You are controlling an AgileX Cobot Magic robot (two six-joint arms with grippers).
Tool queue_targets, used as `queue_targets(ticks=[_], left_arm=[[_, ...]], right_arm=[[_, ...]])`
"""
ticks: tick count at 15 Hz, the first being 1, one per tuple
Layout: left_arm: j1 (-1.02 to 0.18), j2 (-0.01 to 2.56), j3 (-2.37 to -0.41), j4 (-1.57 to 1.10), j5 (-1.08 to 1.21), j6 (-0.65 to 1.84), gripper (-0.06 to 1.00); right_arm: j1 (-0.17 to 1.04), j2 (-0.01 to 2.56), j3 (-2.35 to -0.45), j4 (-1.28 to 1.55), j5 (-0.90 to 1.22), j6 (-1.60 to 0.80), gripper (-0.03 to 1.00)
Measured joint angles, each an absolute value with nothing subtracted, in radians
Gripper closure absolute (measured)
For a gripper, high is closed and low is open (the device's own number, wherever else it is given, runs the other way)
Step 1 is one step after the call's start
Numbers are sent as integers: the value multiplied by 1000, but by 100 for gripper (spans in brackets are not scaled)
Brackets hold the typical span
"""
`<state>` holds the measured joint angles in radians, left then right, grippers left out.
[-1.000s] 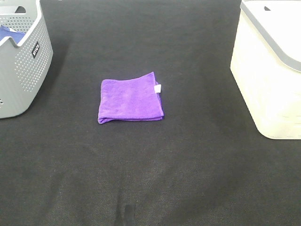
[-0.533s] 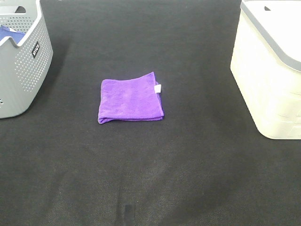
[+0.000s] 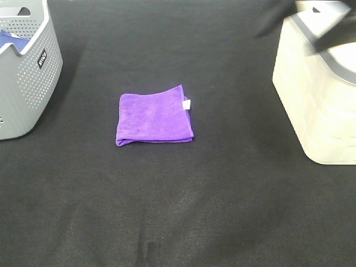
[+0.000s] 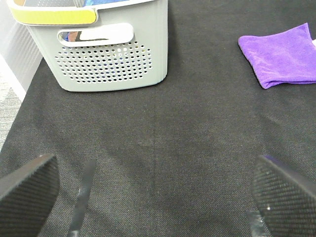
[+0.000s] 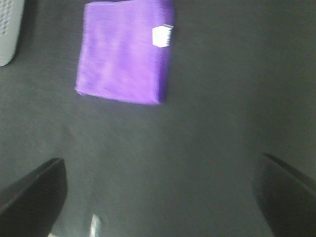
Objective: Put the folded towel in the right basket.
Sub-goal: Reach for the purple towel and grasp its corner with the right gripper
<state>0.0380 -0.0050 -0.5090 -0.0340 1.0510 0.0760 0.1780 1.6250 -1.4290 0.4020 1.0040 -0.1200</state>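
The towel (image 3: 154, 118) is purple, folded into a rough square, and lies flat on the black mat (image 3: 194, 200). A small white tag (image 3: 187, 104) sticks out at its far right corner (the only pale spot on it). Nothing touches the towel.

Well to the right of the towel stands the right basket (image 3: 311, 105), cream-walled with a grey rim. The towel is outside it and well apart from it. Well to the left of the towel stands the left basket (image 3: 30, 83), grey with perforated walls and a small dark label. A blue cloth (image 3: 11, 40) shows inside it. The towel sits between the two baskets, somewhat nearer the left one.

Beyond the towel and to its right, a dark streak (image 3: 273, 15) crosses the top of the right basket. It is too blurred to tell which part of an arm it is.

The left gripper (image 4: 155, 195) hovers over bare mat, off to the left of the towel. Its jaws are spread wide with nothing between them. From its wrist camera the left basket is close ahead and the towel lies off to one side.

The right gripper (image 5: 158, 197) is above the mat, short of the towel, which lies ahead of its fingers (image 5: 32, 195). Its jaws are also spread wide and hold nothing.
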Motion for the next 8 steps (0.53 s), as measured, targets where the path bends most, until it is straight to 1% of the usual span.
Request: queue_targets(ticks=[1, 2, 6, 8], left_arm=[[38, -5, -509, -34, 1051, 76, -5], [38, -5, -509, -34, 1051, 76, -5], [38, -5, -509, -34, 1051, 76, -5], [38, -5, -509, -34, 1051, 76, -5]], right_arm=[[221, 1731, -1497, 425, 976, -120, 4], [239, 1827, -1564, 455, 965, -121, 4], [242, 2182, -1842, 539, 960, -139, 5], [242, 2313, -1946, 581, 961, -140, 6]])
